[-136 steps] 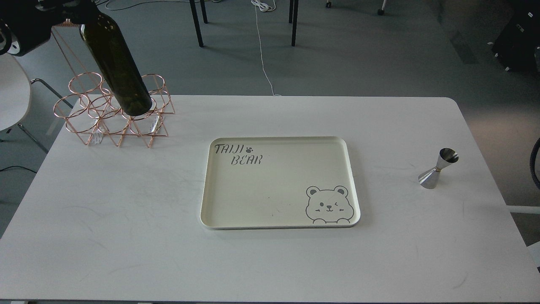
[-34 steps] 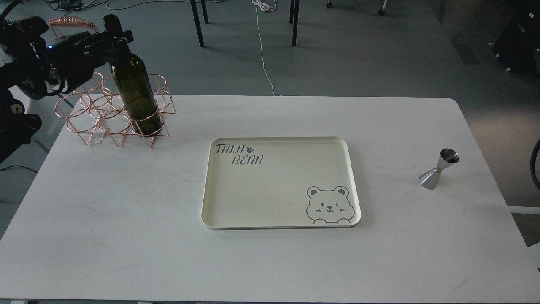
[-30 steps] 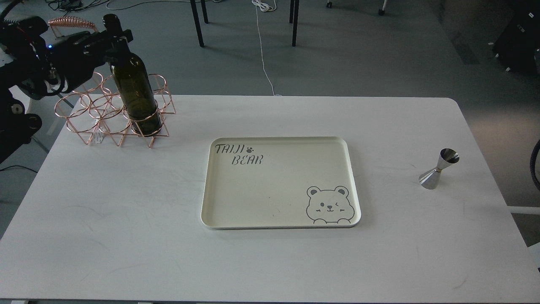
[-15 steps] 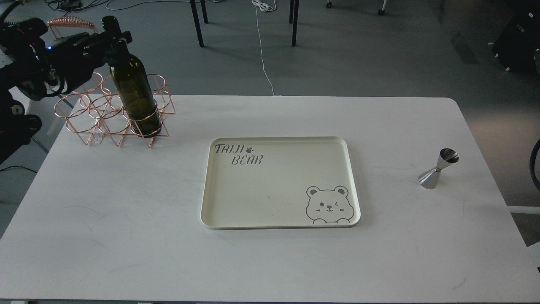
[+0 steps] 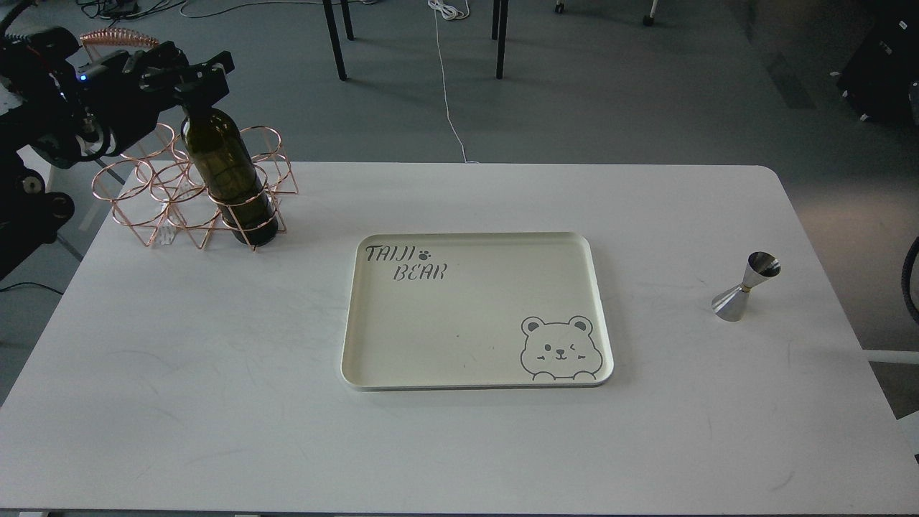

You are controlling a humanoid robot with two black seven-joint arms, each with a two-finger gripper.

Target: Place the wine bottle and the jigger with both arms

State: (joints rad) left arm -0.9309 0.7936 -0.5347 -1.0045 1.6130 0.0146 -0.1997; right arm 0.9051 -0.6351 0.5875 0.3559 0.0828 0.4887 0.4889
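Bottle-tip risk: wine bottle [image 5: 228, 179] seated in wire rack [image 5: 190, 194] ring at desk [image 5: 215, 402] far-left corner; left gripper [image 5: 195, 75] fingers spread around neck, snag on withdrawal topples bottle. Jigger [image 5: 745, 286] upright at desk right; right gripper unseen

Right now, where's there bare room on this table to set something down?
Bare: the cream tray's floor, the tabletop between tray and jigger, and the near strip. Crowded: far left corner, with copper wire rack, wine bottle, left gripper.

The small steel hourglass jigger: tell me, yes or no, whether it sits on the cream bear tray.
No, the small steel hourglass jigger stands on the white table, well right of the cream bear tray.
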